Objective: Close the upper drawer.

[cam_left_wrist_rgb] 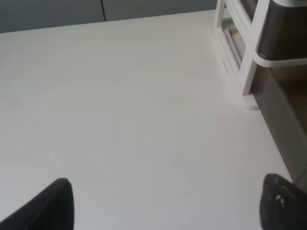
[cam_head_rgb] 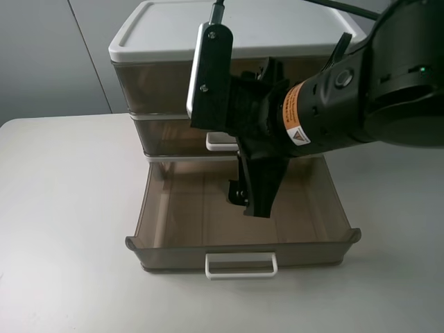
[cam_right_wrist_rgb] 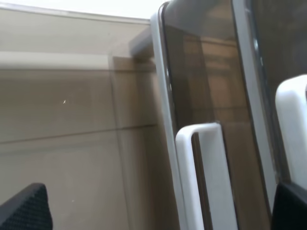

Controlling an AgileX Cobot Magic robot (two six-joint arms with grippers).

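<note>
The bottom drawer (cam_head_rgb: 243, 208), translucent smoky-brown with a tall front and a wide white loop handle (cam_head_rgb: 241, 265), stands pulled far out toward the front at the foot of the cabinet (cam_head_rgb: 236, 28). It holds nothing I can see. My right gripper (cam_head_rgb: 250, 201) hangs open over the drawer's inside, close to the cabinet front. In the right wrist view its black fingertips (cam_right_wrist_rgb: 24, 211) stand wide apart, with a narrower white handle (cam_right_wrist_rgb: 201, 172) between them. My left gripper (cam_left_wrist_rgb: 165, 206) is open over bare table and does not show in the exterior view.
Two shut brown drawers (cam_head_rgb: 166, 135) sit above the open one under the white lid. The cabinet's white frame (cam_left_wrist_rgb: 249, 62) stands beside my left gripper. The white table (cam_head_rgb: 62, 208) spreads to the left and front.
</note>
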